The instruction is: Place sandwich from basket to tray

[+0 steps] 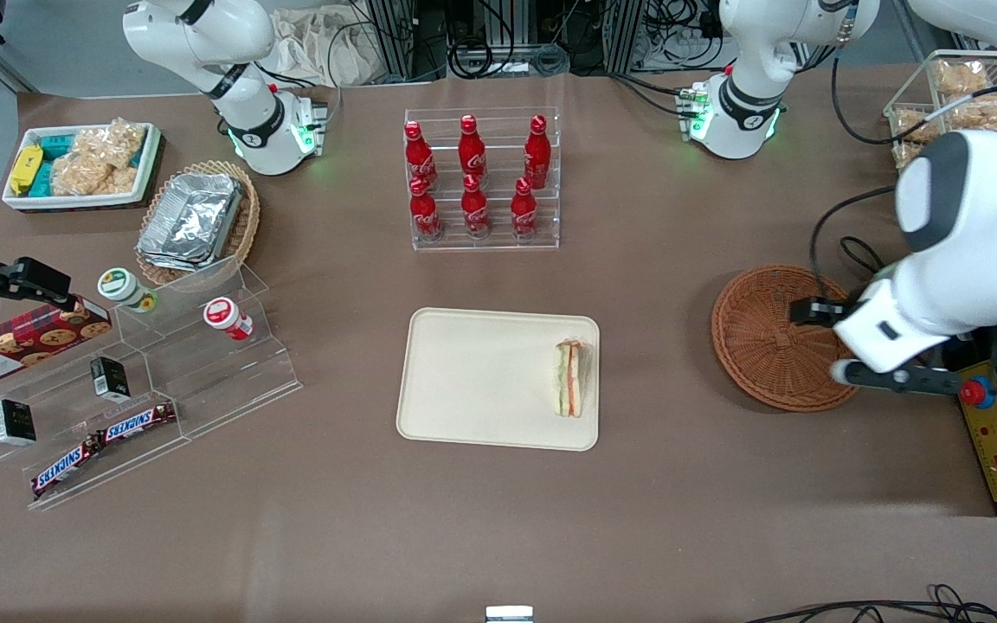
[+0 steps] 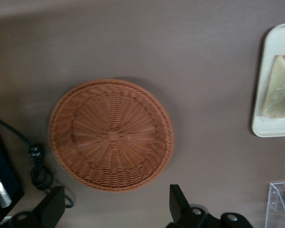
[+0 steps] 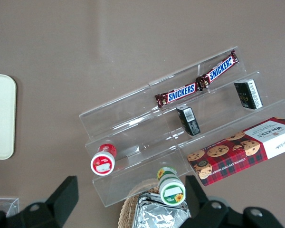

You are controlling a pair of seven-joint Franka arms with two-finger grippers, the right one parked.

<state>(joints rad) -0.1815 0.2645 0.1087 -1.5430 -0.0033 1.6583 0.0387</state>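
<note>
Worktop (image 1: 654,519) carries everything we track. Tray (image 1: 472,381) sits mid-table, nearer the front camera than the bottle rack (image 1: 483,177). Basket (image 1: 771,333) lies toward the working arm's end of the worktop, nothing in it. Gripper (image 2: 115,209) hangs above the basket's rim, at the edge toward the working arm's end; jaws spread wide, gripping nothing. Sandwich (image 1: 570,378) stands on edge on the tray, against the tray's short edge nearest the basket, well apart from the jaws. We see no contact between the two.
</note>
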